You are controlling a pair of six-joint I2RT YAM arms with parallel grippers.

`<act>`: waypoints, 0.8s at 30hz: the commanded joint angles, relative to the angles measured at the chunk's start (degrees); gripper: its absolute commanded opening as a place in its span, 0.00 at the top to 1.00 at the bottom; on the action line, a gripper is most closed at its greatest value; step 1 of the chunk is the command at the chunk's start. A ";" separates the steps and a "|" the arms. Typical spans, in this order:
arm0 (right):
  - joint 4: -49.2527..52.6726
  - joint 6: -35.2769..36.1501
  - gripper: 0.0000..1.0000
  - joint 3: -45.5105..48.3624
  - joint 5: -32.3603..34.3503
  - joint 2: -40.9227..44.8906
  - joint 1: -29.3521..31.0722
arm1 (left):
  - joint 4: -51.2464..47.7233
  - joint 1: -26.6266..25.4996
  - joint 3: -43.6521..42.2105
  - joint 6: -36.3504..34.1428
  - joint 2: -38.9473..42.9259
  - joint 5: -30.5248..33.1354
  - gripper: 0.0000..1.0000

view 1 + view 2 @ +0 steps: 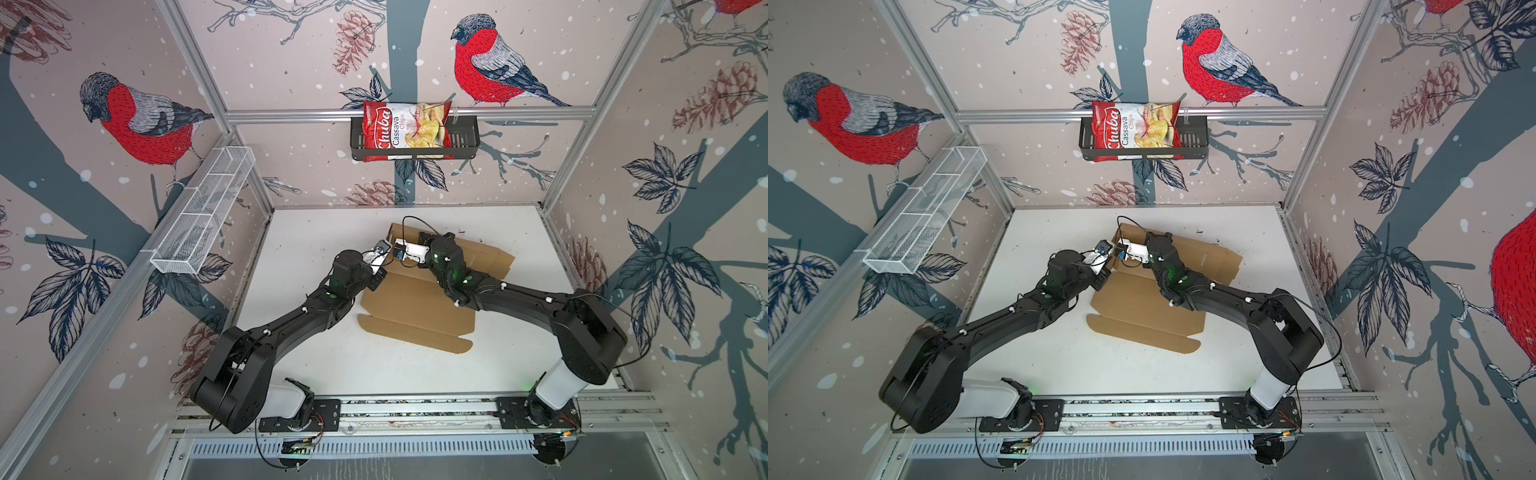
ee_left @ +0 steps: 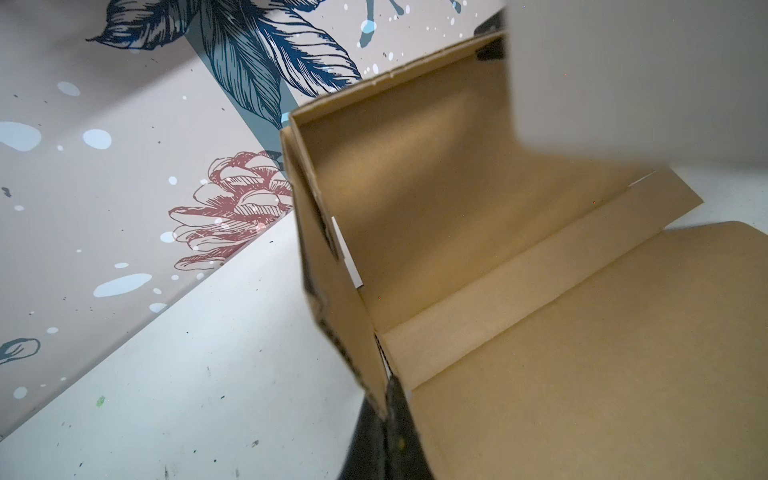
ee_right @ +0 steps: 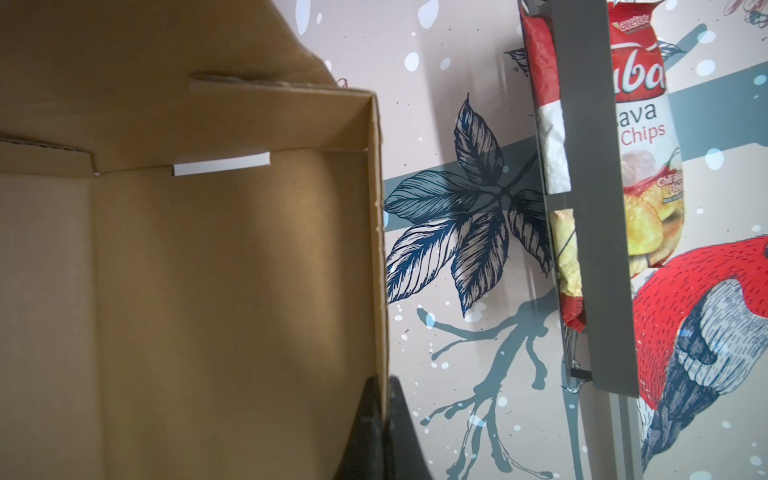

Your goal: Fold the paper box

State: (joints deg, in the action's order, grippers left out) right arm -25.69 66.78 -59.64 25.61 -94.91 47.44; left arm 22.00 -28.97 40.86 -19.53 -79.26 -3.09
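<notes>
The paper box (image 1: 415,303) lay mid-surface (image 1: 316,365), mostly flat, with its far-left corner standing up. Both arms met right there: left gripper (image 2: 386,415) pinched tight on one raised wall, right gripper (image 3: 384,395) on the adjoining one.

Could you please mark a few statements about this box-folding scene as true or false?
1. The left hand is shut on a raised wall of the paper box. True.
2. The chips bag lies on the table. False: it sits in the black basket on the back wall.
3. The right hand hangs open, clear of the box. False: it is shut on a box wall.
4. The box's near flap lies flat on the table. True.
</notes>
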 commanded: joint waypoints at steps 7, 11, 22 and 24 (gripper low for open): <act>-9.31 -1.79 1.00 3.62 -1.50 -3.24 1.25 | 4.45 -0.22 2.07 10.29 -4.43 1.36 1.00; -10.80 -1.40 1.00 3.83 -2.31 -3.67 0.23 | 3.06 1.05 3.58 12.09 -5.63 1.05 0.96; -8.49 2.73 1.00 2.48 -4.71 -5.13 -2.17 | -3.99 8.63 8.16 10.30 -6.78 -15.18 0.72; -8.09 3.21 1.00 2.24 -5.34 -5.12 -2.52 | -6.52 9.59 9.48 8.88 -6.67 -17.88 0.66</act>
State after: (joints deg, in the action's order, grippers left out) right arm -33.36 69.01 -56.84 22.06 -99.96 45.30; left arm 18.61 -20.36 48.84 -8.67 -85.95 -14.44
